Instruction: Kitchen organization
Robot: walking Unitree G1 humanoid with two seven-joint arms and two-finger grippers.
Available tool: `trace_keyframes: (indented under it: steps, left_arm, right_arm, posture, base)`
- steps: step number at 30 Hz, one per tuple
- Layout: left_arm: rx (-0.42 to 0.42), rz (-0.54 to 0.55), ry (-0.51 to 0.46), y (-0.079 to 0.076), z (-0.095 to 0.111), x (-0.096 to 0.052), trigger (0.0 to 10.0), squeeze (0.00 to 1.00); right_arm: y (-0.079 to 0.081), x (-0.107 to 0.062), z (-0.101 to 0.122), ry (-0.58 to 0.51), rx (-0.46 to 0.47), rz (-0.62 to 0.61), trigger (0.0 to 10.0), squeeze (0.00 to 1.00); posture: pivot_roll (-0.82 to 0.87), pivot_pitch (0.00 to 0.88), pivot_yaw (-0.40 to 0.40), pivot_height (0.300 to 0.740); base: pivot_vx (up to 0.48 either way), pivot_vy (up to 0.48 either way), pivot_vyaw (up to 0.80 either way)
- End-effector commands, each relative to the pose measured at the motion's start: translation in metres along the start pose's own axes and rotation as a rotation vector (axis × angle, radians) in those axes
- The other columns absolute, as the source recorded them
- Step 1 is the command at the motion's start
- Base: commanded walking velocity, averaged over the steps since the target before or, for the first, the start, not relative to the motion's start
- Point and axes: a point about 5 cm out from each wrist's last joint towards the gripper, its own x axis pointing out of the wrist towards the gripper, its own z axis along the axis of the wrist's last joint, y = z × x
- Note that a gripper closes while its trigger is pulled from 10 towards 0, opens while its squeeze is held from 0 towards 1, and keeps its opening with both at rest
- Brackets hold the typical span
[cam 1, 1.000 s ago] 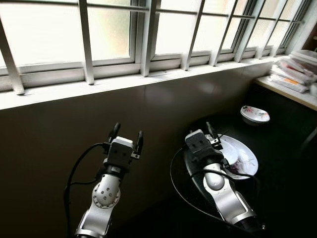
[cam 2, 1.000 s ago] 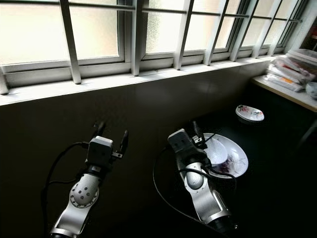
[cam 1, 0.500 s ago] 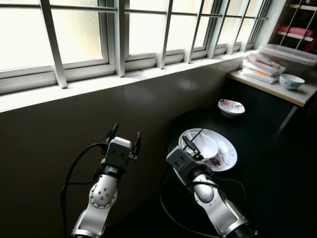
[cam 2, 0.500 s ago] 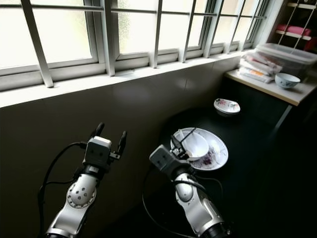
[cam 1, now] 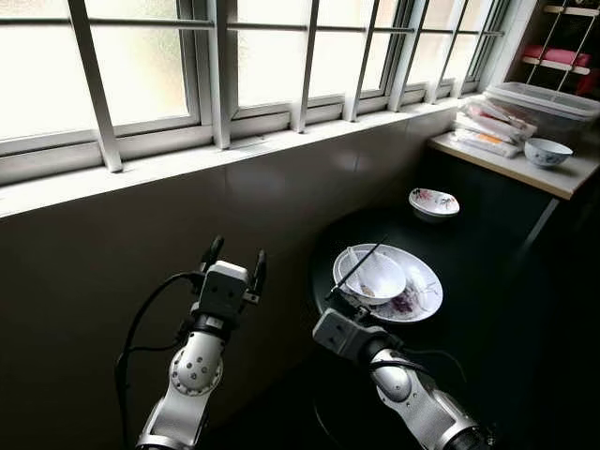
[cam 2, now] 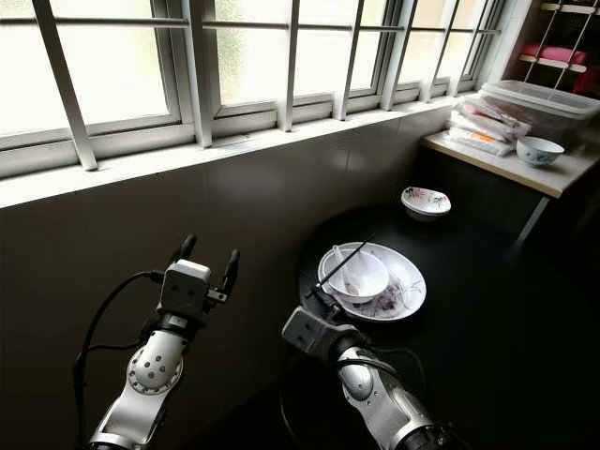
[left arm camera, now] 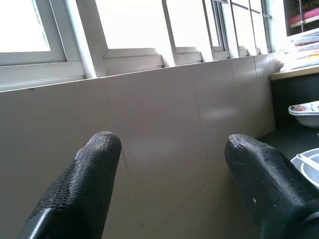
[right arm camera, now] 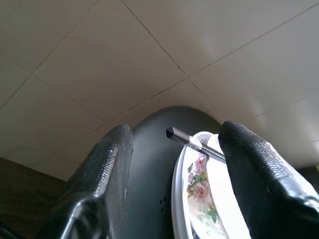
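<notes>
Surface: I see a round, dark, glossy surface [cam 1: 487,281] standing against the tiled wall [cam 1: 187,234] below a long barred window [cam 1: 281,56].
Plate: a wide white plate with a pink flower pattern [cam 1: 424,292] lies on the near-left part of that surface.
Bowl: a white bowl [cam 1: 375,277] sits on the plate, toward its left side, with a white spoon [cam 1: 352,266] resting in it.
Chopstick: a thin dark chopstick [cam 1: 361,263] leans across the bowl rim, its end sticking out over the plate's left edge; in the right wrist view that end [right arm camera: 194,144] lies between the two fingers.
Small dish: a small white flowered dish [cam 1: 434,202] sits farther back on the surface, well apart from the plate.
Right tool: my right tool [cam 1: 330,298] is low at the left edge of the surface, just beside the plate rim, fingers spread and grasping nothing.
Left tool: my left tool [cam 1: 234,255] is raised in front of the wall, well left of the surface, fingers [left arm camera: 84,169] apart and released.
Side counter: a pale counter [cam 1: 525,169] at the far right carries a white bowl with a blue pattern [cam 1: 548,152] and stacked clear plastic containers [cam 1: 525,103].
</notes>
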Motion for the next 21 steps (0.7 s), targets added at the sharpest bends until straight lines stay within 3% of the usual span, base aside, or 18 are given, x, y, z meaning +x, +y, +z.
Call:
trace_keyframes:
  steps: [1, 21]
  left_arm:
    - [-0.004, -0.011, -0.005, -0.002, 0.001, 0.003, 10.0, 0.00]
    - [0.009, -0.005, -0.014, 0.000, 0.003, 0.005, 10.0, 0.00]
  right_arm:
    - [-0.004, 0.003, 0.002, -0.033, -0.016, 0.009, 10.0, 0.00]
    - [-0.017, 0.019, -0.017, -0.049, -0.186, 0.062, 10.0, 0.00]
  posture:
    - [0.09, 0.000, -0.075, 0.740]
    - [0.12, 0.000, -0.080, 0.740]
  base:
    - [0.000, 0.000, 0.00]
    - [0.000, 0.000, 0.00]
